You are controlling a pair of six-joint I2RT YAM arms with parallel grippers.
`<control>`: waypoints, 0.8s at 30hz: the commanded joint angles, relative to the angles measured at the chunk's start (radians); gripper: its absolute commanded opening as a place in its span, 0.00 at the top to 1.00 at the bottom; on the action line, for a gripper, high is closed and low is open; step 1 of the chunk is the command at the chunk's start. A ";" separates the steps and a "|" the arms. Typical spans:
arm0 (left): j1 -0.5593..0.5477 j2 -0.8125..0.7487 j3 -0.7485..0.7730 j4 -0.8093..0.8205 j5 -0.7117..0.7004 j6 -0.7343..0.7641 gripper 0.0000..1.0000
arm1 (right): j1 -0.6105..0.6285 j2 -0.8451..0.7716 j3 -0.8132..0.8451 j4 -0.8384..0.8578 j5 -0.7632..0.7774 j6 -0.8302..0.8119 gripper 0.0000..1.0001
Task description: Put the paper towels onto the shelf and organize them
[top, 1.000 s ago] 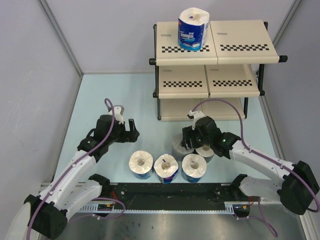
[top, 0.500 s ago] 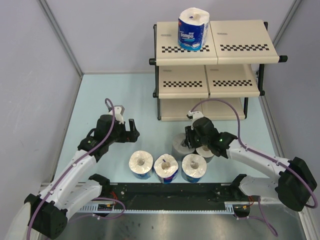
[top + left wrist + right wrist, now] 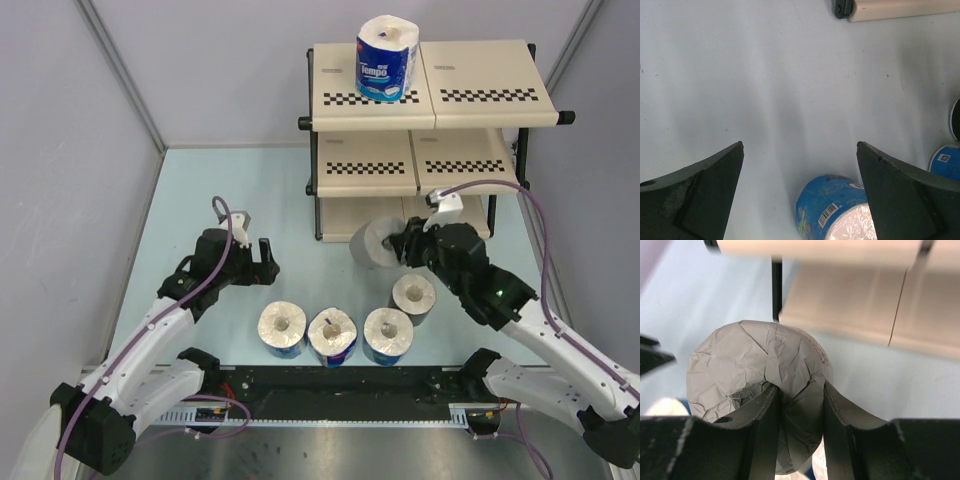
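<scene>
Progress: one roll (image 3: 386, 58) on shelf (image 3: 480, 95) top tier. Right hand (image 3: 405, 245) clamps grey roll (image 3: 372, 243), off tabletop (image 3: 240, 190), before bottom tier. Four rolls (image 3: 333, 333) wait at its 6 o'clock. Left hand (image 3: 262, 258) wide, empty.

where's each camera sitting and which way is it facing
Top external: above and behind the robot, looking down on the shelf; left gripper and right gripper show.
Left wrist: facing down at a blue-wrapped roll; its open fingers show.
Right wrist: facing the shelf; its fingers clamp the grey roll.
Top and right wrist share grey roll and shelf.
</scene>
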 commanded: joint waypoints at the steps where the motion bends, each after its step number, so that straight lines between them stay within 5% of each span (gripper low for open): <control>1: -0.006 -0.004 0.029 0.014 0.007 0.014 0.00 | -0.033 -0.017 0.125 0.126 0.084 -0.036 0.75; 17: -0.006 -0.026 0.026 0.019 0.001 0.012 0.00 | -0.156 0.192 0.165 0.673 0.204 -0.047 0.77; 24: -0.006 -0.015 0.028 0.019 0.015 0.012 0.00 | -0.191 0.285 0.193 0.769 0.228 -0.057 0.78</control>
